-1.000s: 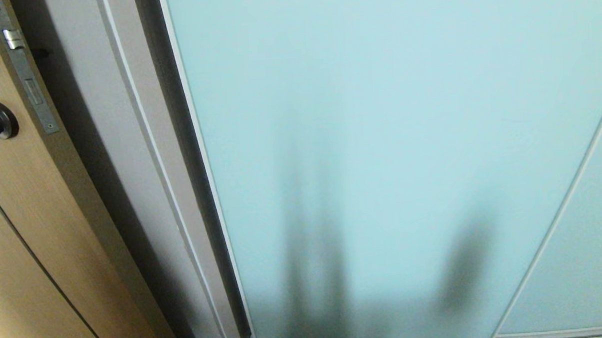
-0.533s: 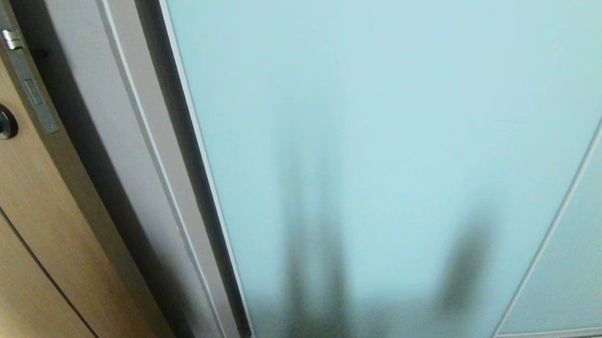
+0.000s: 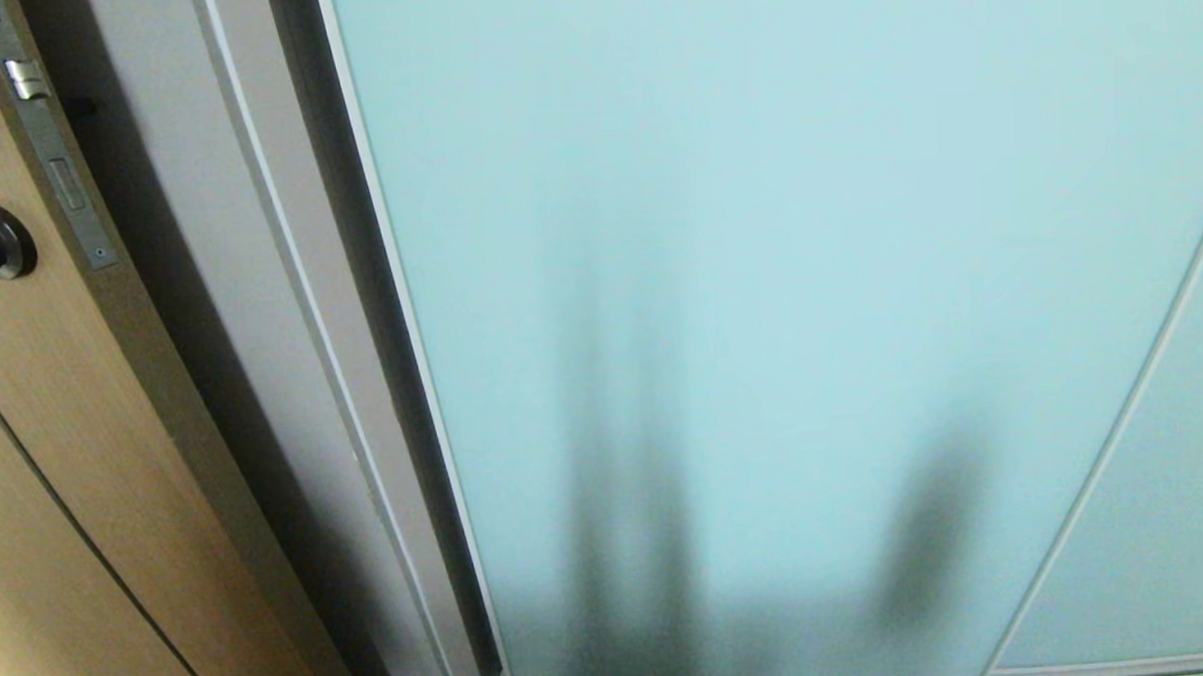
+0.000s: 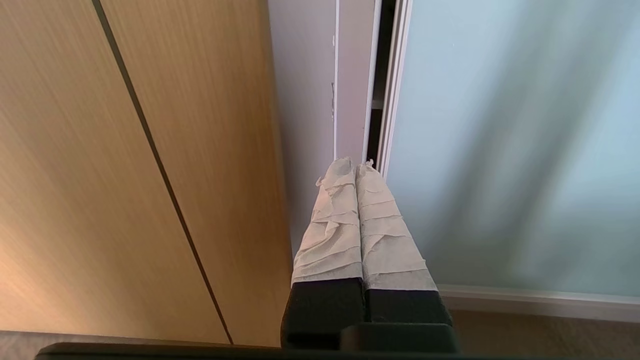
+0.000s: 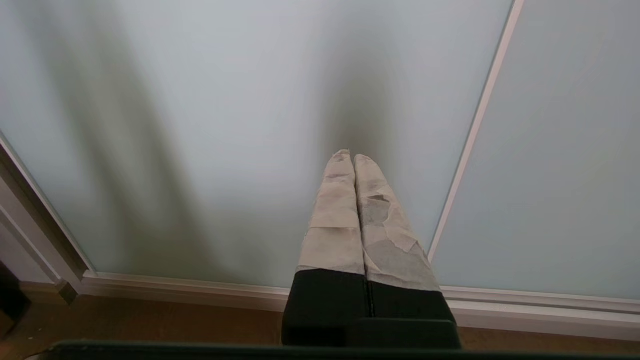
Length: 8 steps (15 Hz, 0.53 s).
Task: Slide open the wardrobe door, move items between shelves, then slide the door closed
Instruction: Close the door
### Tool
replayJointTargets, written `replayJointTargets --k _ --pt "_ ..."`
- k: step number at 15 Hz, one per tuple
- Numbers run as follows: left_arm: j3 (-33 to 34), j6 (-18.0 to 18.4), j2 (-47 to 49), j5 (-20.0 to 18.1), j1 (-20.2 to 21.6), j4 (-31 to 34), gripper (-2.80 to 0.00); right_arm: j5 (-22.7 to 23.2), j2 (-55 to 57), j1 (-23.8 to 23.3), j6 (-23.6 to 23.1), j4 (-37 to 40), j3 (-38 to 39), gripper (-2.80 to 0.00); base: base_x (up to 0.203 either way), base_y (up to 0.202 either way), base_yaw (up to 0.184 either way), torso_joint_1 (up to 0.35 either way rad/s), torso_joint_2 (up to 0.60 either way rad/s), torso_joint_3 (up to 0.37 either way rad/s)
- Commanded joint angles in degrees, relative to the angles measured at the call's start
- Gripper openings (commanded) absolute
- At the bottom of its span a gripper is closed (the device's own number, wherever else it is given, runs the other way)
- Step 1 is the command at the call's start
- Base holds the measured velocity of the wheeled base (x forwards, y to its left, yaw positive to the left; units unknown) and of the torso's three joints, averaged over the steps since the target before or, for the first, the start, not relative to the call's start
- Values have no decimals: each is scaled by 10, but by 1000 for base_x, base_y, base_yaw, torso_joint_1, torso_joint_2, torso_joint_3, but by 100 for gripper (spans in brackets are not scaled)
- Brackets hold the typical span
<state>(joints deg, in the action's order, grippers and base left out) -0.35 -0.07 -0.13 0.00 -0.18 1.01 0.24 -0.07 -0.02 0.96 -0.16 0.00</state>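
Nothing in the head view has shifted since a second ago; the tall pale aqua frosted-glass sliding wardrobe door with its thin silvery frame fills the same stretch of that view, and the light-brown wooden door with its metal lock plate sits unchanged at the left; neither arm appears there, only soft dark shadows low on the glass. In the left wrist view the left gripper, its tape-wrapped fingers pressed together and holding nothing, points at the narrow dark gap between the glass panel's left frame edge and the grey wardrobe side post; the tips look near that edge, but whether they touch it cannot be told. In the right wrist view the right gripper, likewise closed and empty, hangs in front of the middle of the same panel, left of the slim vertical frame strip that divides it from the next pane; contact with the glass is unclear. Judging from this, the task is at its very start: the door stands shut or all but shut; no shelves and no cushion are visible behind the frosted glass; opening the door, moving the items and closing again all remain to be done.
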Motion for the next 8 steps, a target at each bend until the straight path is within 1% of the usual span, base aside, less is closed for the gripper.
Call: replayJointTargets --k 1,8 --pt "0 0 1 0 0 0 -280 0 0 -1 0 0 0 -280 0 0 0 0 0 0" --pt "0 0 1 0 0 0 -280 0 0 0 0 0 0 -280 0 0 0 0 0 0"
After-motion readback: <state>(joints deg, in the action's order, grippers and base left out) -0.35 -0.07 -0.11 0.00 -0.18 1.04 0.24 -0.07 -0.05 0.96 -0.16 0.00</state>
